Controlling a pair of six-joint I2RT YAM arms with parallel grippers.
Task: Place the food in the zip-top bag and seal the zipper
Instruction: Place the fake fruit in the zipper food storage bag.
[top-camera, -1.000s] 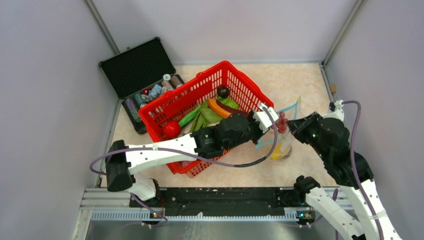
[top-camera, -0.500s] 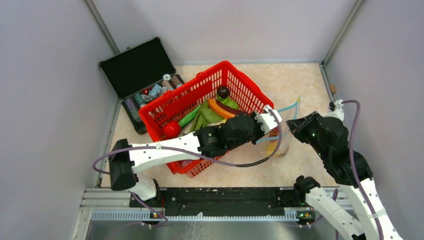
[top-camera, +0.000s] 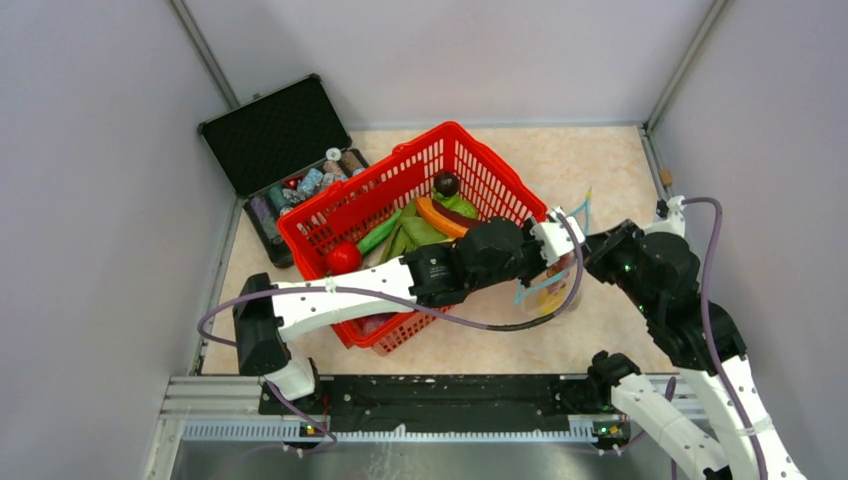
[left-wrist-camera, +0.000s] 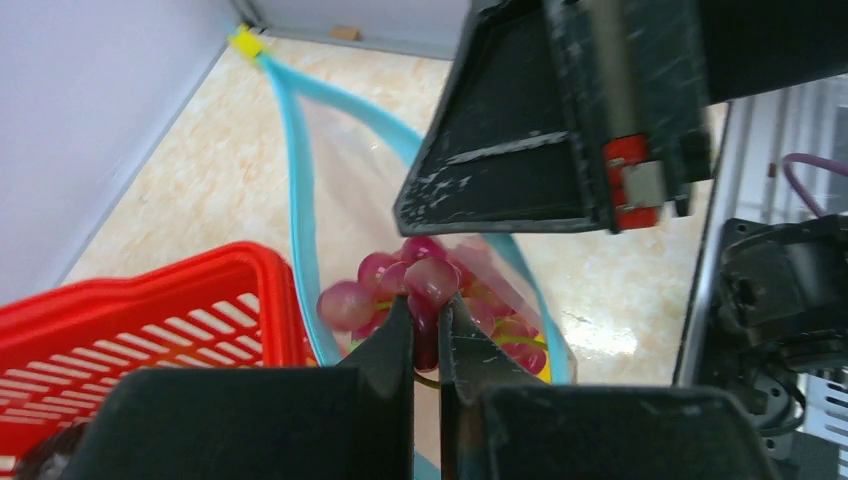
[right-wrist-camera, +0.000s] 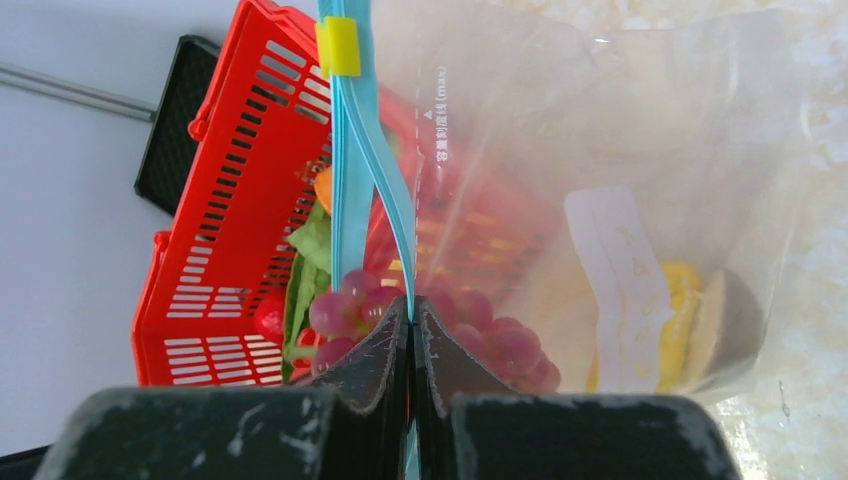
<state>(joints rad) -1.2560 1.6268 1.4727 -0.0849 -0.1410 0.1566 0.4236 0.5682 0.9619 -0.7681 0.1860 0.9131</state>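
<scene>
Two claws, both pinched shut. My left gripper (left-wrist-camera: 427, 310) pinches the grape bunch (left-wrist-camera: 432, 282) at the mouth of the clear bag (right-wrist-camera: 640, 140). My right gripper (right-wrist-camera: 410, 312) clamps the blue zipper (right-wrist-camera: 352, 170), bag hanging just right of the red basket (top-camera: 385, 185). Yellow food (right-wrist-camera: 680, 310) lies inside.

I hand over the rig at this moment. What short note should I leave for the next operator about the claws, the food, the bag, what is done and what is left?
Left claw: shut on the grapes, held at the mouth of the zip-top bag.
Right claw: shut on the zipper, holding the mouth open.
Done: a yellow piece lies in the bag.
Left: release the grapes inside; seal the zipper.
</scene>
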